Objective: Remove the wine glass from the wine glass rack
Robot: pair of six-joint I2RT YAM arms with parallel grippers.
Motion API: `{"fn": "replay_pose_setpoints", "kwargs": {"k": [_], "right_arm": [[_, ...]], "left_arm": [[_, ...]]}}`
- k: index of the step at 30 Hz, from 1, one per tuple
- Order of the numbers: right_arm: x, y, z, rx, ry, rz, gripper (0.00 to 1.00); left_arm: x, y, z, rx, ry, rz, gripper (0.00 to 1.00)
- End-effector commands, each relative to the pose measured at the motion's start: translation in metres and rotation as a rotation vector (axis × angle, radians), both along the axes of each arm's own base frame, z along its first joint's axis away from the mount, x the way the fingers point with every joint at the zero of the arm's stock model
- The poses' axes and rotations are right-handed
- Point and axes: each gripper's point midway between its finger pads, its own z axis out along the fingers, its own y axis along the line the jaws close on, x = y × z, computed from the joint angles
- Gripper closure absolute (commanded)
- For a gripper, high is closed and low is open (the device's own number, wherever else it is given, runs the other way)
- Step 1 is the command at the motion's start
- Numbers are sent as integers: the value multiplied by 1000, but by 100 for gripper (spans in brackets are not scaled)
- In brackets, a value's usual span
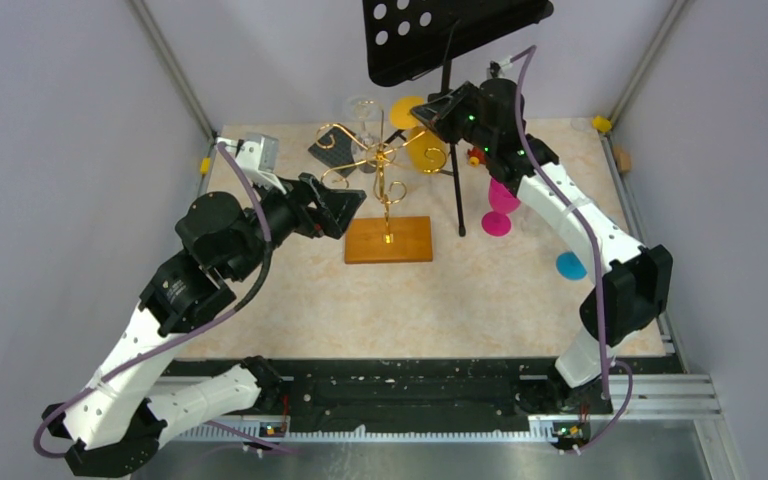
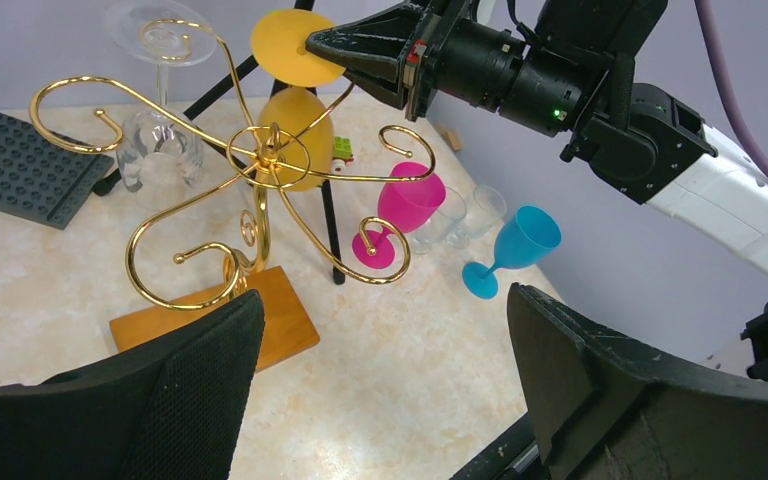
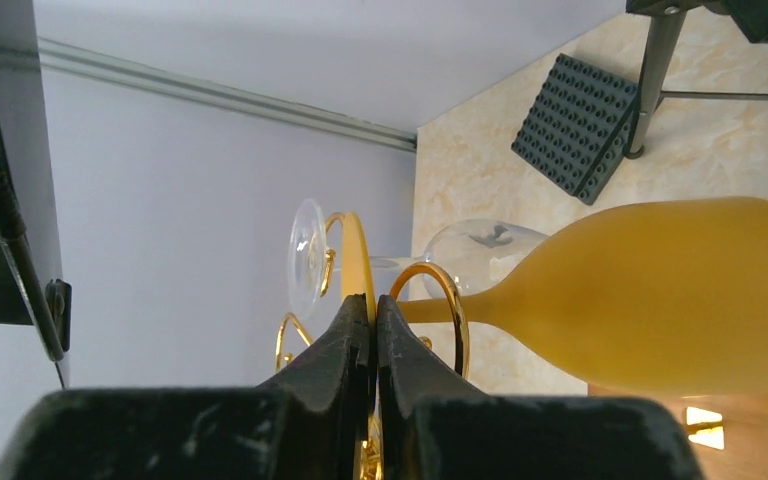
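We find the yellow wine glass (image 2: pixel 295 120) hanging bowl-down on the right side of the wine glass rack (image 2: pixel 260 155), with our right gripper (image 3: pixel 372 330) pinched onto the thin edge of its foot. It looks light, rigid and slick, so we judge this edge hold liable to slip. Our left gripper (image 2: pixel 380 340) stands spread wide high above the table.

One wine glass rack (image 1: pixel 388 240) is counted, and two glasses are hung on it: one yellow glass (image 3: pixel 660 290) and one clear glass (image 2: pixel 160 150). On the bench (image 2: pixel 410 380), two coloured glasses are seen, one pink glass (image 2: pixel 412 198) and one blue glass (image 2: pixel 525 238). Two clear vessels (image 2: pixel 450 215) (image 2: pixel 487 205) are found just beside the pink one (whether they are stemmed cannot be told). Four glasses are thus counted for certain, six at most. One black music stand (image 1: pixel 440 35) and one dark studded plate (image 2: pixel 20 165) are also counted. Two hands are seen: the left hand (image 2: pixel 385 300) and the right hand (image 3: pixel 372 320).
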Motion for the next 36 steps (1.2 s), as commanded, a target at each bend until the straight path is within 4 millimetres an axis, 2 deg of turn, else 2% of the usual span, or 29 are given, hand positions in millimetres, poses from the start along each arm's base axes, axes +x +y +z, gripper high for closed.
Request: {"fn": "replay_pose_setpoints", "kwargs": {"k": [1, 8, 16, 20, 34, 36], "right_arm": [[-7, 1, 26, 41, -74, -2, 100], [-12, -16, 55, 73, -163, -64, 100], [-15, -37, 68, 94, -186, -129, 100], [-19, -42, 67, 100, -164, -134, 100], [-42, -23, 64, 156, -132, 11, 100], [-46, -20, 69, 177, -151, 36, 100]], "left_arm": [[-1, 5, 7, -26, -18, 18, 6], [-1, 5, 6, -27, -16, 18, 6], [-1, 5, 7, -30, -16, 14, 6], [-1, 4, 6, -28, -12, 15, 6], [-1, 5, 5, -30, -10, 16, 6], [0, 4, 5, -32, -11, 16, 6]]}}
